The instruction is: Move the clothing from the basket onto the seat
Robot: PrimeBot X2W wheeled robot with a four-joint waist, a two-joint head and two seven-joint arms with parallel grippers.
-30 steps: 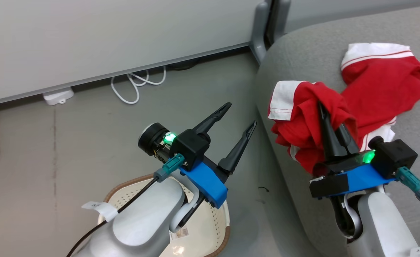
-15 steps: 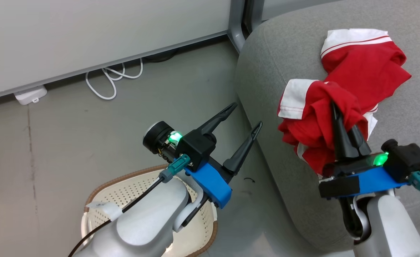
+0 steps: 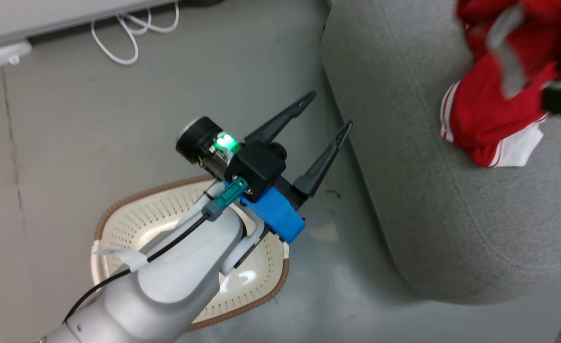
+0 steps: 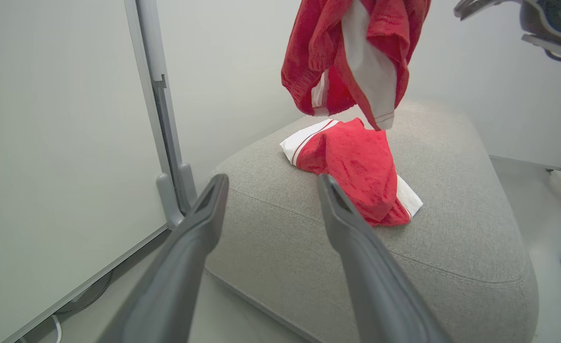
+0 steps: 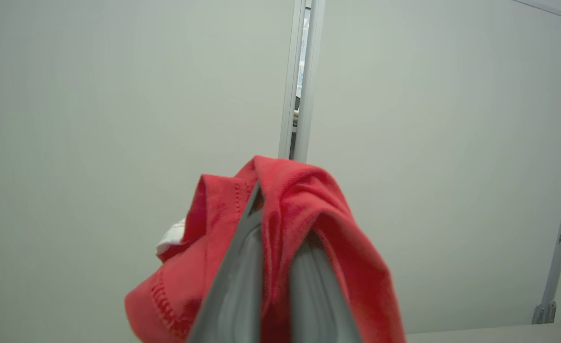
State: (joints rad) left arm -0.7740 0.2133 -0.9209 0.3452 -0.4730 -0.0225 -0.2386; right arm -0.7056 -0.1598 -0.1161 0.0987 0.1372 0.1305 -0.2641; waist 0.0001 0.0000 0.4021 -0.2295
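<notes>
My right claw (image 5: pixel 280 214) has risen since a moment ago, when it sat low at the seat's front edge. My head has tipped down too, so the whole forward picture has slid. That claw is pinched tight on a red garment (image 4: pixel 351 52), with folds draped over both fingers. From my left wrist I see the red garment hanging in the air, white panel downward, its lowest corner close over the other garment (image 4: pixel 356 166); whether they touch I cannot tell. The other garment lies crumpled on top of the grey seat (image 4: pixel 456 224), its white band with a red stripe at the end nearer the wall panel. From my head both show as red at the upper right, the hanging one blurred. My left claw (image 3: pixel 330 110) stands wide and holds nothing. It hovers over the floor (image 3: pixel 70 143) just beside the seat's rounded edge, fingers pointing toward it. Under my left forearm the basket (image 3: pixel 139 196) sits on the floor, near the seat but apart from it. A white cable (image 3: pixel 120 62) loops at the foot of the wall.
</notes>
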